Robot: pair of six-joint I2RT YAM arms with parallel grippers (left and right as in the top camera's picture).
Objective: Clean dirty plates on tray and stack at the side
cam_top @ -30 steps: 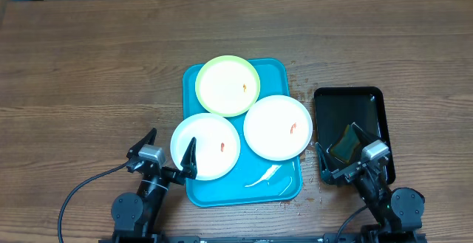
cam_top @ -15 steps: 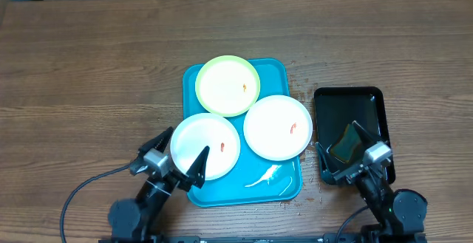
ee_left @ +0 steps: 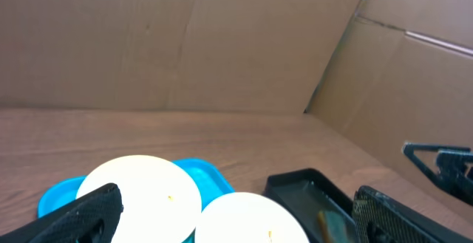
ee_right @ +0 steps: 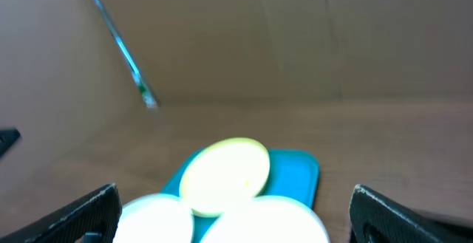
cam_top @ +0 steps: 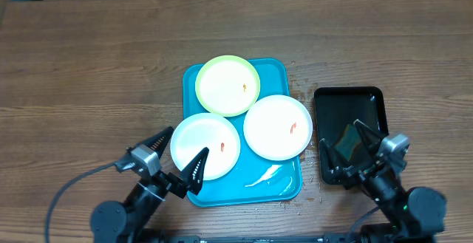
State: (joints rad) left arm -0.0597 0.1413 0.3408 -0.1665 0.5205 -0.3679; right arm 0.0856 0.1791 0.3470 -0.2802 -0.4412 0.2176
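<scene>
The turquoise tray [cam_top: 284, 72] lies mid-table with three plates on it. They are a yellow-green plate [cam_top: 228, 86] at the back, a white plate [cam_top: 205, 145] at front left and a white plate [cam_top: 277, 127] at right, each with a small orange-red smear. My left gripper [cam_top: 177, 154] is open, its fingers high above the front-left plate's near-left edge. My right gripper [cam_top: 347, 148] is open over the black tray. The left wrist view shows two plates [ee_left: 140, 191] [ee_left: 244, 219] between the open fingers [ee_left: 81, 217]. The right wrist view shows all three plates, the yellow-green one [ee_right: 225, 175] in the middle, and the tray [ee_right: 299, 170].
A black tray [cam_top: 347, 91] stands right of the turquoise tray and holds a dark green-yellow pad [cam_top: 344, 141]. A white smear [cam_top: 266, 175] lies on the turquoise tray's front. Bare wood table lies left and behind. Cardboard walls stand beyond the table's far side.
My left gripper has risen and moved slightly right, now high above the front-left plate's edge. My right arm has shifted slightly right over the black tray. The plates have not moved.
</scene>
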